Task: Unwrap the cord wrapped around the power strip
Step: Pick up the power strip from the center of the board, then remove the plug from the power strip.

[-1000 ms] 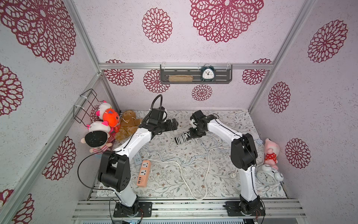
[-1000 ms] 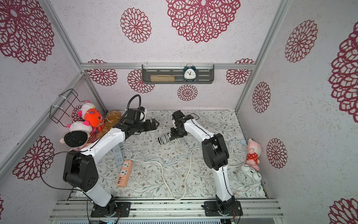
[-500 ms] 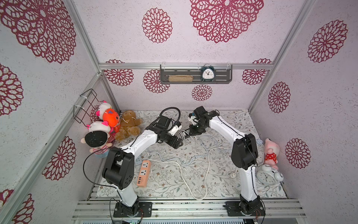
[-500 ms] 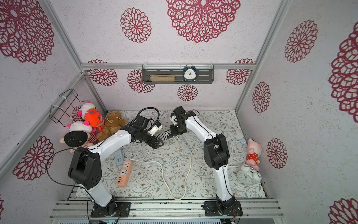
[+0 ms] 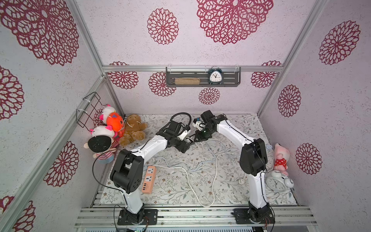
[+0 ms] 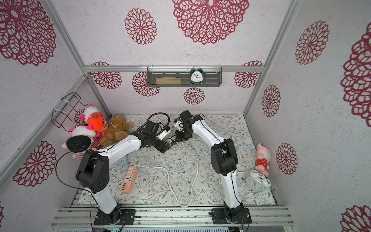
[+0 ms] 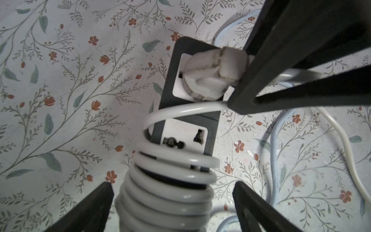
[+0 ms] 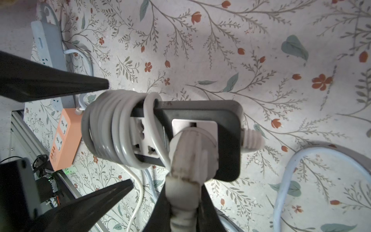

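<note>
One black power strip [image 8: 226, 118], one white cord [image 7: 166, 192] coiled on it: right gripper [image 8: 183, 202] pinches the plug [image 7: 210, 74], left gripper [image 7: 172, 186] stands wide open around that cord, holding nothing

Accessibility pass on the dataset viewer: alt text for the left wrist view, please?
A black power strip wound with a white cord sits between the open fingers of the left gripper, against a floral tablecloth. At its far end, the right gripper pinches the cord's plug, seated in the strip's own socket.

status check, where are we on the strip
left fingers open, astride coiled cord. right fingers shut on plug, seated in power strip. cord mostly wound. loose cables nearby.
</note>
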Available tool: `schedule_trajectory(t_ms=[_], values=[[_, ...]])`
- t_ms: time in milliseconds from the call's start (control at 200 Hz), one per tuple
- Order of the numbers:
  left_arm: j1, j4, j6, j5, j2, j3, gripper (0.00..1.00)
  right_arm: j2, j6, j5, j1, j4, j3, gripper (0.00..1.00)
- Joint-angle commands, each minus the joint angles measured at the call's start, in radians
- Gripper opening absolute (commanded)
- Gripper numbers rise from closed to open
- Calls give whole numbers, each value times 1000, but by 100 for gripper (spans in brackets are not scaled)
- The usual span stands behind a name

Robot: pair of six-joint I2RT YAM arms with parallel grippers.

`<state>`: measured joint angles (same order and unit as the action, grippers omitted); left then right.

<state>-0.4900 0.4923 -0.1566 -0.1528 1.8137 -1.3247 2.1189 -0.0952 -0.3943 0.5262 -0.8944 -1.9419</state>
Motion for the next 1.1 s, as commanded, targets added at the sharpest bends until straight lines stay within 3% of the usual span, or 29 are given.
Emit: schedule_trajectory(t_ms=[0,90,120,450,545,615,785,1021,1096], values=[[-6,0,-17,11,25,-10,97,-106,27,-77,-4,40,-46,0],[-6,1,-9,25,41,-21,100,-116,27,-93,-5,47,-42,0],[-6,4,-7,31,48,-27,97,-118,27,-94,-5,47,-42,0],[-6,7,23,43,36,-44,35,-139,41,-60,-5,38,-11,0],[-6,24,17,45,31,-53,21,-145,58,-29,-6,20,-14,34],[-6,48,9,42,24,-66,13,-162,84,28,-8,6,-8,45],[-9,91,6,17,4,-94,7,-245,109,170,-8,63,65,51],[-15,89,29,-29,-13,-109,6,-264,81,188,14,171,138,50],[-20,89,34,-25,-12,-115,0,-256,41,201,20,224,159,52]])
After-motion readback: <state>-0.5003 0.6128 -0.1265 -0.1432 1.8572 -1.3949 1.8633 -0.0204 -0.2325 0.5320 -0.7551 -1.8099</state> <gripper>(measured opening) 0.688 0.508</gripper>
